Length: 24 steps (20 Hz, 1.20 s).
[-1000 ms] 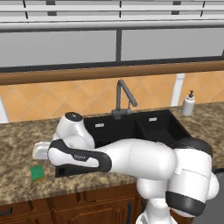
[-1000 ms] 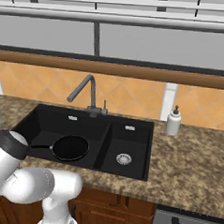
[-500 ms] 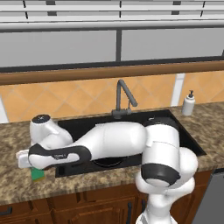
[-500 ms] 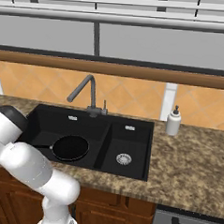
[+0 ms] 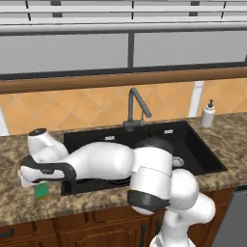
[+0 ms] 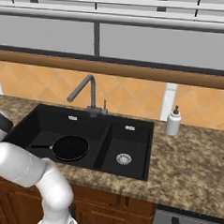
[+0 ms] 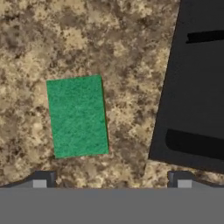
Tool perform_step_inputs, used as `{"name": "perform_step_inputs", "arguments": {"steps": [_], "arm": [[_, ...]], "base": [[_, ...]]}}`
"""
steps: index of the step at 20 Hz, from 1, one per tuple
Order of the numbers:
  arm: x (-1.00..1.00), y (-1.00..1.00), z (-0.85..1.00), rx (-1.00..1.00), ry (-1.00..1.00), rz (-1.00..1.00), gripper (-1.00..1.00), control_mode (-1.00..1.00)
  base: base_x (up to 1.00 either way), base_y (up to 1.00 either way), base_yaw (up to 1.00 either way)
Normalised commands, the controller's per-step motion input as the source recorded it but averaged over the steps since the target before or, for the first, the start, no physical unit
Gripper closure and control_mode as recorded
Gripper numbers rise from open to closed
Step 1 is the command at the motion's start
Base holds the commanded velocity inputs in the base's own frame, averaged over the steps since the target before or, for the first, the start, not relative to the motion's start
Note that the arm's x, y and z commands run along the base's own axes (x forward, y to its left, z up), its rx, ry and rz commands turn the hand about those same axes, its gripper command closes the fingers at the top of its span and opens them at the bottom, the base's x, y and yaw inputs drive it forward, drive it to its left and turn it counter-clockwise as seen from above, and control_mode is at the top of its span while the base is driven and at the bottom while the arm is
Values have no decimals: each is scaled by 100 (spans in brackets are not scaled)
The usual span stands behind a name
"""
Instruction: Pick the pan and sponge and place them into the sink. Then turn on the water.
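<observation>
Gripper (image 7: 111, 183) was spread wide and empty, tips at the bottom of the hand view. Sponge (image 7: 77, 116) lay left of centre on the counter (image 7: 131, 52), sink (image 7: 197, 87) edge at right. Pan (image 6: 70, 147) sat in the left basin, lower left of the right base view. Sponge pick was in hand; next move likely needed centring over the sponge, then descending.

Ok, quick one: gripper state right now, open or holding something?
Gripper: open, holding nothing, above the sponge on the countertop beside the sink.
</observation>
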Motion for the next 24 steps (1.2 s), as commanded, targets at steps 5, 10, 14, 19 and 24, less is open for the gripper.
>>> {"name": "perform_step_inputs", "arguments": {"steps": [5,10,14,19,24], "arm": [[14,26,-26,-13,0,0,-100,-100],[1,12,-23,-5,-2,0,-100,-100],[-4,0,-41,0,-9,2,-100,-100],[-5,0,-42,0,-11,4,-100,-100],[-39,-39,-39,2,-16,12,-100,-100]], "base": [[0,0,0],[0,0,0],[0,0,0],[0,0,0],[0,0,0]]}}
